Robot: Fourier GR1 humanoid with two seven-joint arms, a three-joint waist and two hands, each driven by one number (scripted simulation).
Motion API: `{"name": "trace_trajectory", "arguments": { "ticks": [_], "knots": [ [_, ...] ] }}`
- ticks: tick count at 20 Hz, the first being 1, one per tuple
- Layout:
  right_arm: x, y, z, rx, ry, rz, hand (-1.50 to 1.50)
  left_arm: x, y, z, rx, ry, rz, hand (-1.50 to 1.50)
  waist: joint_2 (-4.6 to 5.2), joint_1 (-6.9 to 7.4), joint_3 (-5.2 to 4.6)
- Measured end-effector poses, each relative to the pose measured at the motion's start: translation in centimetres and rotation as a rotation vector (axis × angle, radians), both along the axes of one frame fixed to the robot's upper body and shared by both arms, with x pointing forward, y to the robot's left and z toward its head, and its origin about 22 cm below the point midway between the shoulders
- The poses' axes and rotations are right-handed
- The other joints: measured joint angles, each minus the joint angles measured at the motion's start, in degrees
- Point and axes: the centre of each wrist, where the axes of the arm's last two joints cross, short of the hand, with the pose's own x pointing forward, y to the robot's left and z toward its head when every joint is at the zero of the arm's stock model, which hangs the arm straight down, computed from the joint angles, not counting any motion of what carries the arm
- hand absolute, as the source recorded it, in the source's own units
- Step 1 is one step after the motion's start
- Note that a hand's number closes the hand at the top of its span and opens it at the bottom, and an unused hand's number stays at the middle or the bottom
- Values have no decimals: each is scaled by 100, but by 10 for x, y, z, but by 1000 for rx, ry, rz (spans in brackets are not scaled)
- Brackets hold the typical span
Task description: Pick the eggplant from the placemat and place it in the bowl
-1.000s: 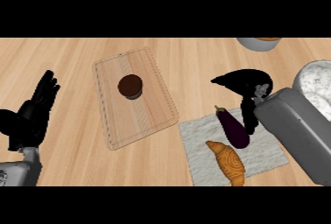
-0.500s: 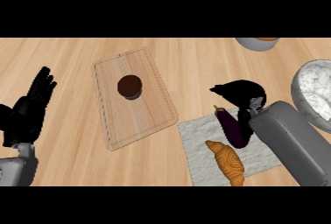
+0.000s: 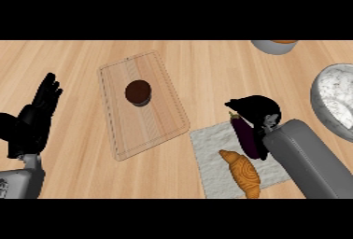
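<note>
Resting at the far left edge, the left hand (image 3: 33,122) stood open over the wooden counter (image 3: 200,60), fingers straight, close together and pointing up the view, holding nothing; its grey forearm entered from the lower left corner.

Next item, right of it and well apart: a wooden cutting board (image 3: 148,126), laid at a tilt, carrying a dark brown round object (image 3: 138,91) on its upper half.

Next item, just beside the board's lower right corner: a pale grey placemat (image 3: 210,156). On it lay a golden croissant (image 3: 243,172), toward the near side, and the dark purple eggplant (image 3: 245,135), stem end pointing up the view, just beside the croissant's upper end.

Next item: the right hand (image 3: 258,110), black, set over the eggplant's upper right side, fingers stretched out to the left above its stem end. They were not closed on the eggplant. Its grey forearm ran to the lower right corner, covering part of the placemat.

Next item, upper right, at the top edge: a grey cup (image 3: 274,45), only partly visible.

Last item, far right edge: a speckled grey bowl (image 3: 329,100), cut off by the frame, well apart from the eggplant.
</note>
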Motion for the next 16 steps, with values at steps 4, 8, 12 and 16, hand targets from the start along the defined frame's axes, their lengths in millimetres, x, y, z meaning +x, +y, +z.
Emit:
{"name": "trace_trajectory", "arguments": {
  "ticks": [4,8,12,16],
  "knots": [
    [4,-4,-12,-4,-9,-5,-150,-2,-1,7,-2,2,-1,0,-2,11,-4],
    [4,-3,-19,-12,0,-12,150,-2,-1,6,2,-2,-7,0,-17,8,-19],
    [9,0,-23,-7,20,-9,150,-1,1,4,1,3,-10,0,-61,4,-55],
    [14,0,-28,8,6,2,150,2,1,4,7,-2,-9,0,-86,2,-85]
  ]
}}
